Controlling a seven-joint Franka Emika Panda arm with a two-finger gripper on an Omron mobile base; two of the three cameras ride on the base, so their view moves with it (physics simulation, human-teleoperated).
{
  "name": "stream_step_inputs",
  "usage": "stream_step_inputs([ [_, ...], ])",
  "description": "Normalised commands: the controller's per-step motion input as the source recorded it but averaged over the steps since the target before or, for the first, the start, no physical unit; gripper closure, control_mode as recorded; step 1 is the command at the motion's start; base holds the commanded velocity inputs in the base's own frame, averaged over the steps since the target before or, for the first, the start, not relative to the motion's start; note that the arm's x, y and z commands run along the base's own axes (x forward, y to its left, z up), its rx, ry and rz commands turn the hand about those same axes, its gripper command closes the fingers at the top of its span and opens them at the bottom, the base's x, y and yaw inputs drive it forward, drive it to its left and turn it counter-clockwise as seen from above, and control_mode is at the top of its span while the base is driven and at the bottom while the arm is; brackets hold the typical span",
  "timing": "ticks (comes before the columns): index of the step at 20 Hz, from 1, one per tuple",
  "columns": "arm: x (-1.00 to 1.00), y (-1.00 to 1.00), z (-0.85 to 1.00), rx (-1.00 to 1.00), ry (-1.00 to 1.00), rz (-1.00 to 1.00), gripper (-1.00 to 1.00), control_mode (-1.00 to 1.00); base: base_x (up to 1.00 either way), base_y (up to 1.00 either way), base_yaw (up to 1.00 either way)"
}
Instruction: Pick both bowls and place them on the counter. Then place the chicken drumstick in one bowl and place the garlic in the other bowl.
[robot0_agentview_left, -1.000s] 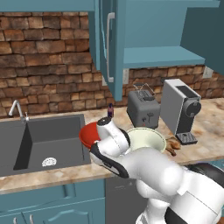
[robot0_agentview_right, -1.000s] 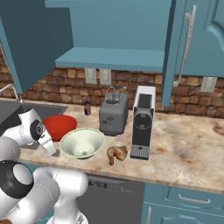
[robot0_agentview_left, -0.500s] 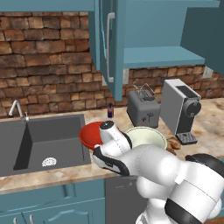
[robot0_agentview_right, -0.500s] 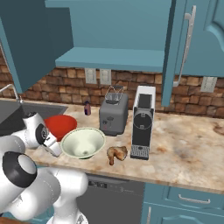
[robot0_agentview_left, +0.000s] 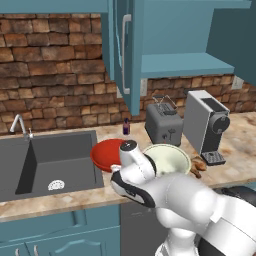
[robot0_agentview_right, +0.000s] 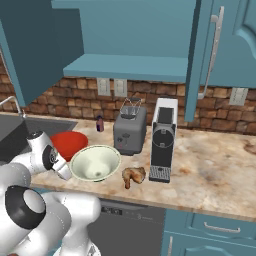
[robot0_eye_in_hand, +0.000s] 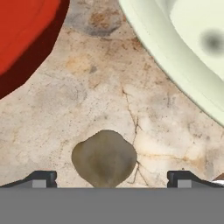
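Hand view: garlic (robot0_eye_in_hand: 104, 158) dead centre!
Lumpy grey-tan bulb on the counter (robot0_eye_in_hand: 87, 92), gripper (robot0_eye_in_hand: 112, 177) spread wide around it.

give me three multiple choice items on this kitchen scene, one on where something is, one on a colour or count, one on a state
1. Where does the garlic lie?
A. in the sink
B. on the counter, between the open fingertips in the hand view
C. inside the red bowl

2. How many bowls stand on the counter?
A. one
B. two
C. three

3. What state is the cream bowl in?
A. upright and empty
B. upside down
C. holding the drumstick

Key:
1 B: the hand view shows the bulb on bare stone, below the gripper.
2 B: the red bowl and the cream bowl sit side by side.
3 A: its hollow faces up with nothing in it; the drumstick lies on the counter beside it.
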Motion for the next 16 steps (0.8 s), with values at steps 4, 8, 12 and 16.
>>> stream_step_inputs([
  [4,-0.11,-0.25,-0.04,0.05,-0.06,0.0,-1.0,-1.0,0.0,0.0,0.0],
  [8,-0.06,-0.09,-0.03,0.02,-0.03,0.0,1.0,-1.0,0.0,0.0,0.0],
  [12,0.0,0.11,0.0,0.0,0.0,0.0,1.0,-1.0,0.0,0.0,0.0],
  [16,0.0,0.15,0.0,0.0,-0.01,0.0,1.0,-1.0,0.0,0.0,0.0],
])
